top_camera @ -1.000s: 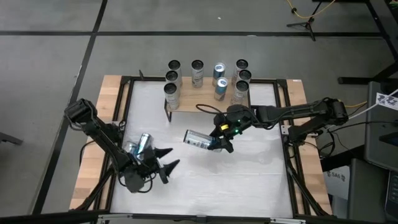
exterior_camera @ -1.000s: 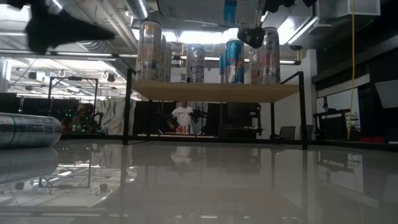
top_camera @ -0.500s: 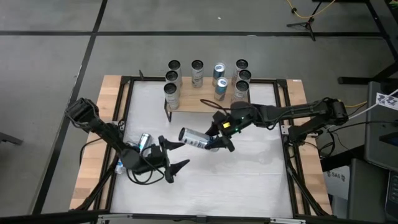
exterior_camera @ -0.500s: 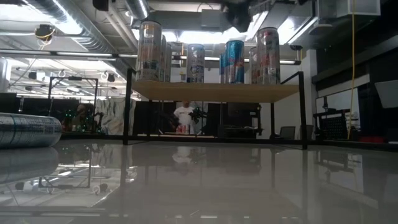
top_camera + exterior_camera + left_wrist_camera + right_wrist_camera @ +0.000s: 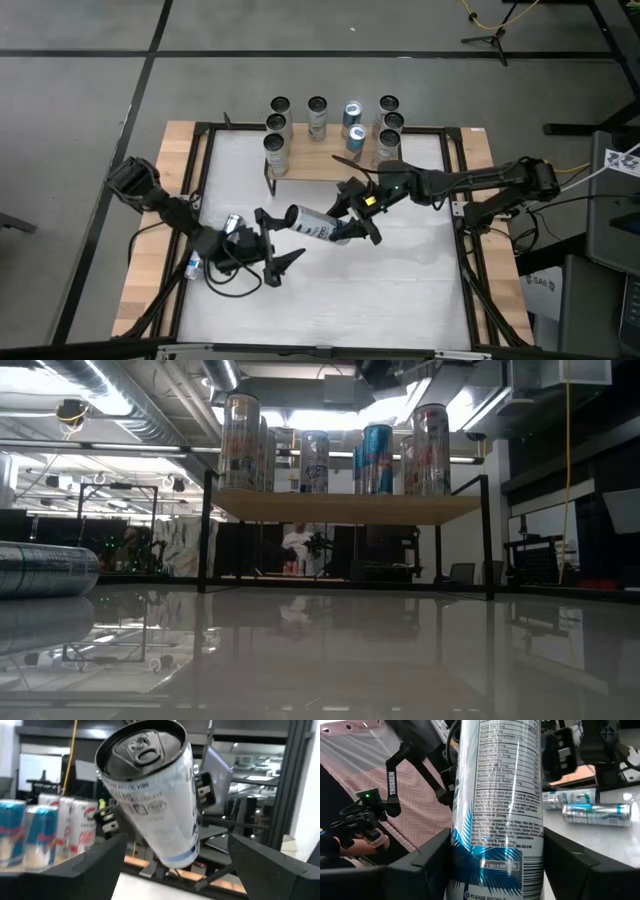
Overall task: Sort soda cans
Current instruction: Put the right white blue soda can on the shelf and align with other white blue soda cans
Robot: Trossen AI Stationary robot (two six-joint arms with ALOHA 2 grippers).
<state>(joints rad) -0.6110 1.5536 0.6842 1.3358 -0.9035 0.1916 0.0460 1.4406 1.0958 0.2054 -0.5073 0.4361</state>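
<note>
Silver can (image 5: 312, 222), pinched by right gripper (image 5: 350, 228), carried leftward; left gripper (image 5: 277, 245), jaws spread, moved closer.

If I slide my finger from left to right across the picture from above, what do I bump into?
Cans lying on the table → left gripper → held can → right gripper.

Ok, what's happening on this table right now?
The robot is sorting soda cans. The right gripper holds a silver can with a blue label lying sideways above the middle of the table, its top end pointing toward the left arm. The left gripper is open right beside that end, not gripping it, which looks like a handover being set up. Nine cans stand on the raised wooden shelf at the far edge, and a couple more lie near the left arm.
</note>
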